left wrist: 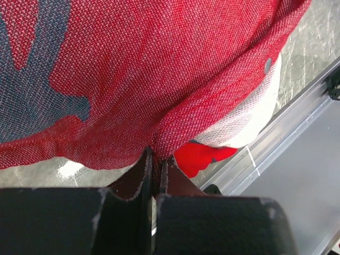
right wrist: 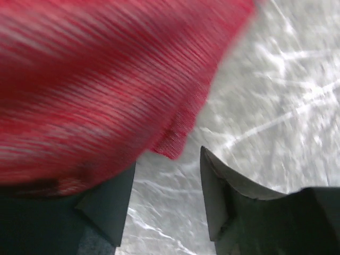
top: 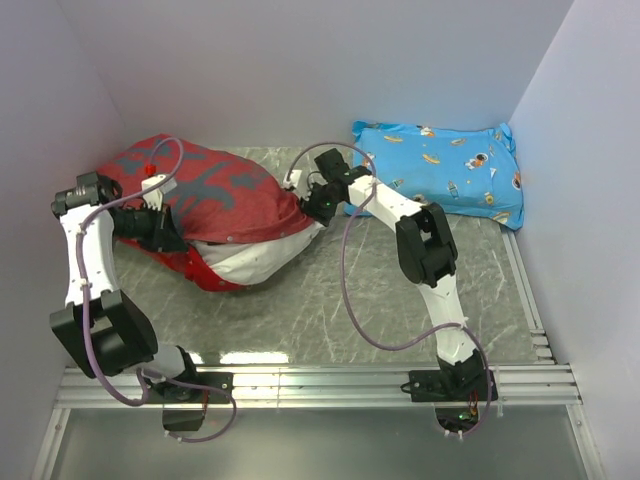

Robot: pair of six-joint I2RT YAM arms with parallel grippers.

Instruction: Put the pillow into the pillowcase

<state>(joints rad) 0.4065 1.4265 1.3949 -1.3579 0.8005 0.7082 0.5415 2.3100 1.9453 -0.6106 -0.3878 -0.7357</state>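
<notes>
Left gripper: your left gripper (left wrist: 155,155) is pinching shut on a fold of the large red fabric pillowcase (top: 215,195), at its near left edge.
Right gripper: your right gripper (right wrist: 167,159) is holding its fingers parted and gripping nothing. The pillowcase hem is hanging just over one finger.
Pillowcase contents: the plump white pillow (top: 268,255) is sitting mostly inside, with its near right end bulging out.
Room: the bundle is lying far left, close to the wall. The grey marbled table (top: 330,320) is showing near and right of it. A blue cartoon-print pillow (top: 440,170) is resting in the far right corner.

Left arm (top: 85,265) and right arm (top: 445,300): white link shells, black joint housings. A mauve cable (top: 346,285) is routed along each. Matte black fingers are noted on left gripper (left wrist: 155,158) and right gripper (right wrist: 167,159).
</notes>
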